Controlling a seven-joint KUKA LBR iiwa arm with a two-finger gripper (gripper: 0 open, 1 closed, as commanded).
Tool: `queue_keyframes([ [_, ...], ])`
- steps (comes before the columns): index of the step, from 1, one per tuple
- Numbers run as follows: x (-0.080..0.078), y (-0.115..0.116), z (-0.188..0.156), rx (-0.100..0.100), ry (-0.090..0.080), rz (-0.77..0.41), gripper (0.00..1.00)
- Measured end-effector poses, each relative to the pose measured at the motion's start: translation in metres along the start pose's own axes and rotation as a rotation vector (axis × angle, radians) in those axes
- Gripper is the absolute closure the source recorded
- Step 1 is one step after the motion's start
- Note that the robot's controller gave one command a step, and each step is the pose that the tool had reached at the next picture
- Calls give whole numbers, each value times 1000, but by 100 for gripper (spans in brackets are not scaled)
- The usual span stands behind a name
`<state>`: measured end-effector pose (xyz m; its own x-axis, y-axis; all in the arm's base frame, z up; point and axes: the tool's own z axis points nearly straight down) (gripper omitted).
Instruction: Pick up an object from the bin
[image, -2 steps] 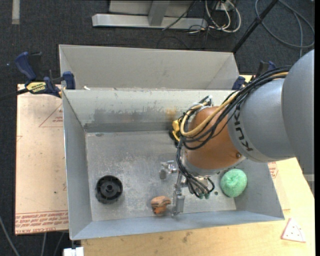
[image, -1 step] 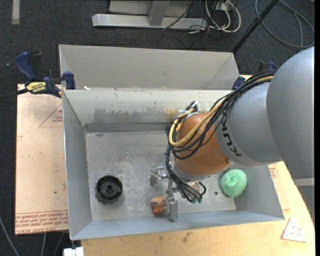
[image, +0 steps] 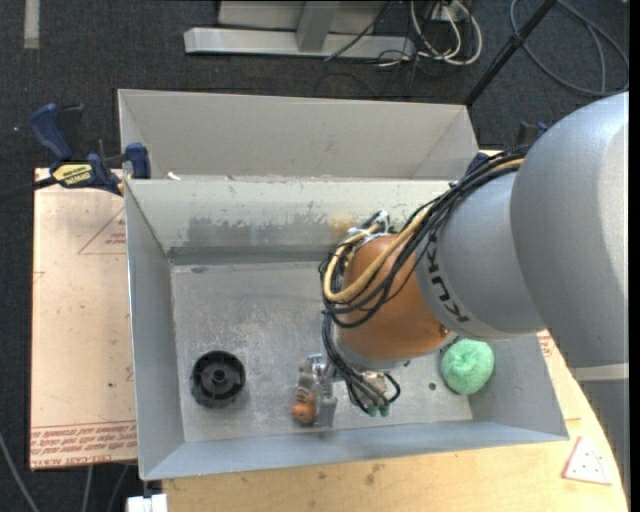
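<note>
My gripper (image: 320, 388) is low over the bin floor near the front wall, just below the arm's orange cover. A small brown-orange thing (image: 302, 409) lies right at its tip, touching or nearly touching it; I cannot make out whether it is held. A black round ribbed wheel-like part (image: 217, 379) rests on the floor to the left, well apart from the gripper. A green fuzzy ball (image: 467, 365) sits to the right, partly behind the arm.
The arm and its cables cover the bin's middle and right. The front wall runs just below the gripper. Bare floor lies between the black part and the gripper, and along the back wall.
</note>
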<state>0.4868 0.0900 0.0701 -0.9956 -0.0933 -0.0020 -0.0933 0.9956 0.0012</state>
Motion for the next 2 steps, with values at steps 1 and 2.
queue_keyframes([
  [1,0,0,0,0,0,0,100],
  [2,-21,11,-157,0,-1,-15,100],
])
